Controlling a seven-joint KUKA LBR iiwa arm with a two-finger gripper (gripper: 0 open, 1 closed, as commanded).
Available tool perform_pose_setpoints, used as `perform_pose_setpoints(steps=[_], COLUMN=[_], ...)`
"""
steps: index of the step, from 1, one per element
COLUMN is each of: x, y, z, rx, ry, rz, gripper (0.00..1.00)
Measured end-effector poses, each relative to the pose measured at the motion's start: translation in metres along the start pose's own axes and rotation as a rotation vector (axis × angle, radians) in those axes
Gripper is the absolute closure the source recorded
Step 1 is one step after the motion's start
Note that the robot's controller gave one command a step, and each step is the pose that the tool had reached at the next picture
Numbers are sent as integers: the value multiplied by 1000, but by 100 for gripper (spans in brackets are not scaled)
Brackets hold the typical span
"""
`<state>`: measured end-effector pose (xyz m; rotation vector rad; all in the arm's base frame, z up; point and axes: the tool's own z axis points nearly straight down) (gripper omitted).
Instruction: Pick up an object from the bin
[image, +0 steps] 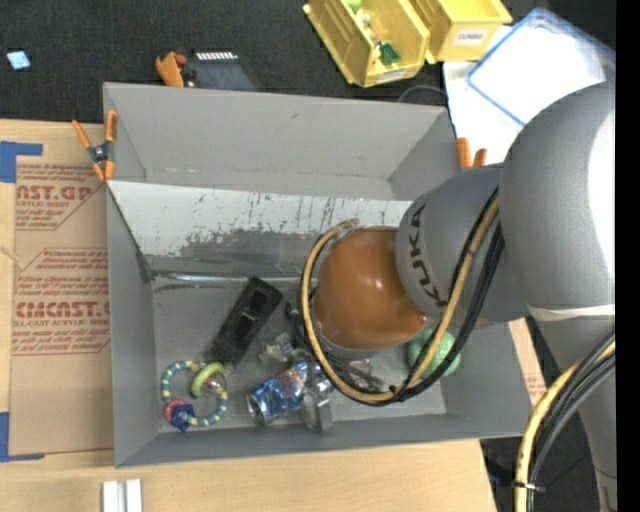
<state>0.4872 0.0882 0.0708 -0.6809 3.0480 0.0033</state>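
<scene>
Orange-covered wrist (365, 285) hangs low in the grey bin (250, 140), near a crushed blue can (280, 393) and a black bar (246, 320); whether the end effector (350, 352) is open cannot be told.

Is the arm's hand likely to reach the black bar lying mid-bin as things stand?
Probably yes: the black bar lies uncovered just left of the arm's orange cover, with nothing on top of it.

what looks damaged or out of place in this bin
The blue can near the front of the bin stands out: it looks crushed and crumpled, lying on its side. The black remote and the beaded ring toy beside it lie loose but look whole.
</scene>
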Motion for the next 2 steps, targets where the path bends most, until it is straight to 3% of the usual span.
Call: perform_pose_setpoints(steps=[1, 2], x=[-4, -4], y=[-8, -8], z=[1, 1], rx=[-5, -5], ry=[11, 10], rz=[-98, -98], gripper=[100, 100])
